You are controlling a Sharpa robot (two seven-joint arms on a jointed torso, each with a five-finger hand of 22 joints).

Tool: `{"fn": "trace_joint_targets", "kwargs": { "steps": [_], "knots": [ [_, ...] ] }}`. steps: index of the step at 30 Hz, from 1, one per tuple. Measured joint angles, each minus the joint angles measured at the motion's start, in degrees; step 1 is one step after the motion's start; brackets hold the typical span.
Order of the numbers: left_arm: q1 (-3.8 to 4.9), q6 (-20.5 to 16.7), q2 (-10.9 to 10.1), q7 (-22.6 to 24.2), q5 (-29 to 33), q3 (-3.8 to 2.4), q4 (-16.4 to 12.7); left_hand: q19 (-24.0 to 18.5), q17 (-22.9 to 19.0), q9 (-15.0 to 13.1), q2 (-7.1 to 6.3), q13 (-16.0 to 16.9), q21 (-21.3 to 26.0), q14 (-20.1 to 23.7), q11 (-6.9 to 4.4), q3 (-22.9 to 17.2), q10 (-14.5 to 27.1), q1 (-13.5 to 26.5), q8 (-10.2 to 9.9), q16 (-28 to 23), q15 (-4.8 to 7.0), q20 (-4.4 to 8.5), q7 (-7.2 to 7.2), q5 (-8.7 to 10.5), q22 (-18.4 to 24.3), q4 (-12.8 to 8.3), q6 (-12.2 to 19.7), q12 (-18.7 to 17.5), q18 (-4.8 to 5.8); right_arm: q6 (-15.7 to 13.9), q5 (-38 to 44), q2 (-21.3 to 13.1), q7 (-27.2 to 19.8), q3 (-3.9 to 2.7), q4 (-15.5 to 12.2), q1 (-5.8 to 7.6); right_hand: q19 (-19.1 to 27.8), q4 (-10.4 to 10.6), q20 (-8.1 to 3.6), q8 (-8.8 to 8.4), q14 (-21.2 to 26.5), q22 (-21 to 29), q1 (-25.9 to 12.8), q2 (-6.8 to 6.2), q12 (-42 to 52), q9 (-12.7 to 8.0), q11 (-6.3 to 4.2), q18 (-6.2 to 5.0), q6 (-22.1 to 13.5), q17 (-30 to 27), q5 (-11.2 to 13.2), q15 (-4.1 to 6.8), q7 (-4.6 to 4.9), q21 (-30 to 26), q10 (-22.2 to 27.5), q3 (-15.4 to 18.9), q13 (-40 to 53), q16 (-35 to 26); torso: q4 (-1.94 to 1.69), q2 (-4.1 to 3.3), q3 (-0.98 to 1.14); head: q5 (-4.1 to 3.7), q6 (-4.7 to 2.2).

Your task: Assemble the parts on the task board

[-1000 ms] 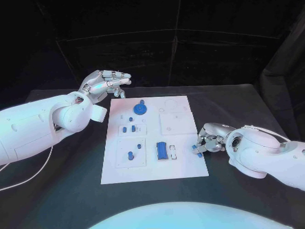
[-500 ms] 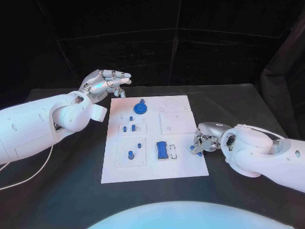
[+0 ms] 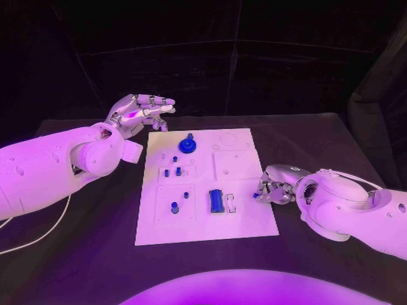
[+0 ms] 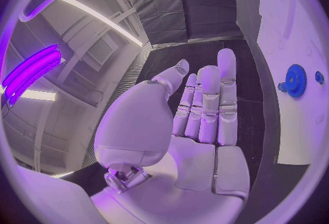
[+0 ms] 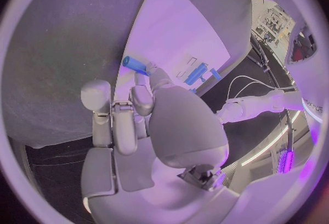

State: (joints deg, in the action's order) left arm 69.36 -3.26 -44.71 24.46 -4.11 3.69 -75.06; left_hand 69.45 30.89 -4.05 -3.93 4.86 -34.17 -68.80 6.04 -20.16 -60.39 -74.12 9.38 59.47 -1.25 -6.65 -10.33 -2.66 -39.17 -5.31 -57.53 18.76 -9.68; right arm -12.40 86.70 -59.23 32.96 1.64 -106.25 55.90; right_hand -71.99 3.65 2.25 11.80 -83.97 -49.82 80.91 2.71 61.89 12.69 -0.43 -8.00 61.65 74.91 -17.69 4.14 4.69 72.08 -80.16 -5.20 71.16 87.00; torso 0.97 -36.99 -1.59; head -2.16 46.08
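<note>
Right hand (image 3: 275,188) sits nearest me, at the right edge of the task board (image 3: 206,229), fingers curled in around one small blue peg (image 5: 134,63). From the right wrist camera I see that peg pinched at the fingertips, its free end reaching toward the board's edge, with bare black table (image 3: 332,136) on the other side of it.

On the white board I count the parts from the near end outward. First comes one upright blue block (image 3: 216,201) in the near middle, with two small blue pieces (image 3: 174,206) standing in the square panel just to its left. Farther along, two short blue pegs (image 3: 172,172) stand side by side in a smaller panel, and one tiny blue piece (image 3: 174,158) lies just beyond them. Past that is one round blue gear (image 3: 187,145) with a knob at its far side — the left wrist camera shows the same gear plainly, with a small blue dot beside it. That makes seven blue pieces on the board that I can pick out, plus the one in the right hand.

At the far left corner of the board, well apart from the right hand, the left hand (image 3: 139,111) hovers above the table. Its fingers lie fairly straight and close together and nothing is in them — it holds no part.
</note>
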Motion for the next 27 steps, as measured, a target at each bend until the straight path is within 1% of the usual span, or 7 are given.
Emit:
{"fn": "trace_joint_targets", "kwargs": {
  "steps": [2,5,7,14,19,22,27],
  "knots": [
    [0.0,0.0,0.0,0.0,0.0,0.0,0.0,0.0,0.0,0.0,0.0,0.0,0.0,0.0,0.0,0.0,0.0,0.0,0.0,0.0,0.0,0.0,0.0,0.0,0.0,0.0,0.0,0.0,0.0,-1.53,-2.15,-0.23,-0.03,0.12,-0.56,-0.14,0.0,-0.06,0.0,-0.05,-0.18,0.0,-1.8,-1.37,0.0,0.0,-0.09,0.0,0.32,0.0,-0.02,0.19,0.18,0.0,-0.56,-2.12,0.05,0.0,0.0,0.0,-0.01,-0.01,-0.05],
    [-0.01,0.01,0.0,0.0,0.0,0.0,-0.03,0.0,0.0,0.0,0.0,0.0,0.0,0.0,0.0,0.0,0.0,0.0,0.0,0.0,0.0,0.0,0.0,0.0,0.0,0.0,0.0,0.06,0.01,-3.99,-5.38,-0.42,-0.35,0.14,-1.51,-0.16,0.0,0.67,0.0,-0.61,-0.15,-0.21,-4.02,-3.6,0.23,0.19,-0.4,0.0,1.51,0.0,-0.53,0.22,-0.28,0.24,-1.03,-3.73,0.04,0.0,-0.02,-0.01,-0.02,-0.01,-0.11],
    [-0.01,0.01,-0.01,0.0,0.0,0.0,-0.04,0.0,0.0,0.0,0.0,0.0,0.0,0.0,0.0,-0.01,0.0,0.0,0.0,0.0,0.0,0.0,0.0,0.0,0.0,0.0,0.0,0.06,0.0,-5.36,-7.19,-0.43,-0.62,0.11,-1.95,-0.16,0.0,1.11,0.0,-0.69,-0.07,-0.32,-5.39,-4.93,0.51,0.55,-0.31,-0.01,1.91,0.0,-2.07,0.3,-0.48,0.31,-1.33,-4.43,0.21,0.0,-0.04,-0.03,-0.03,0.06,-0.12],
    [-0.01,0.01,-0.05,0.0,0.0,0.01,-0.12,0.0,0.0,0.0,0.0,-0.01,0.0,0.0,0.0,-0.01,0.0,0.0,0.0,0.0,0.0,0.0,0.0,0.0,-0.01,0.0,0.0,0.05,0.0,-8.86,-12.51,0.52,-1.38,0.09,-2.6,-0.11,-0.63,1.99,-0.2,-1.0,-0.06,-1.0,-8.1,-7.16,1.51,0.57,-0.29,0.0,2.89,0.0,-6.59,0.31,-0.76,0.64,-1.75,-5.6,0.96,0.24,-0.08,-0.07,-0.04,0.29,-0.04],
    [-0.01,0.01,-0.08,0.0,0.0,0.01,-0.17,0.0,0.0,0.0,0.0,-0.01,0.0,0.0,0.0,-0.01,0.0,0.0,0.0,0.0,0.0,0.0,0.0,0.0,-0.01,0.0,0.0,0.05,0.0,-9.82,-14.61,1.67,-1.4,0.09,-2.27,-0.11,-0.63,2.06,-0.2,-1.01,-0.06,-1.22,-9.1,-7.62,2.35,0.88,-0.6,0.0,3.97,0.0,-7.81,0.31,-1.1,0.64,-2.05,-5.67,1.54,0.51,-0.08,-0.09,-0.04,0.37,0.04],
    [-0.01,0.01,-0.09,0.0,0.0,0.01,-0.19,0.0,0.0,0.0,0.0,-0.01,0.0,0.0,0.0,-0.01,0.0,0.0,0.0,0.0,0.0,0.0,0.0,0.0,-0.01,0.0,0.0,0.05,0.0,-9.96,-15.48,2.51,-1.22,0.09,-1.83,-0.11,-0.83,2.22,-0.41,-0.91,-0.05,-1.37,-9.55,-7.87,2.84,1.29,-0.8,0.0,4.47,0.01,-7.81,0.32,-1.58,0.64,-2.25,-5.83,1.96,0.51,-0.08,-0.1,-0.04,0.41,0.04],
    [-0.01,0.02,-0.09,0.0,0.0,0.01,-0.23,0.0,0.01,0.0,0.0,-0.01,0.0,0.0,0.0,-0.01,0.0,0.0,0.0,0.0,0.0,0.0,0.0,0.0,-0.01,0.01,0.0,0.05,0.0,-9.73,-16.45,3.84,-0.72,0.09,-1.01,-0.11,-0.83,2.7,-0.41,-0.51,0.03,-1.41,-10.53,-7.81,2.84,1.73,-1.0,0.0,4.92,0.04,-7.81,0.4,-1.64,0.64,-2.45,-5.66,2.09,0.66,-0.08,-0.12,-0.04,0.46,0.04]
  ]
}}
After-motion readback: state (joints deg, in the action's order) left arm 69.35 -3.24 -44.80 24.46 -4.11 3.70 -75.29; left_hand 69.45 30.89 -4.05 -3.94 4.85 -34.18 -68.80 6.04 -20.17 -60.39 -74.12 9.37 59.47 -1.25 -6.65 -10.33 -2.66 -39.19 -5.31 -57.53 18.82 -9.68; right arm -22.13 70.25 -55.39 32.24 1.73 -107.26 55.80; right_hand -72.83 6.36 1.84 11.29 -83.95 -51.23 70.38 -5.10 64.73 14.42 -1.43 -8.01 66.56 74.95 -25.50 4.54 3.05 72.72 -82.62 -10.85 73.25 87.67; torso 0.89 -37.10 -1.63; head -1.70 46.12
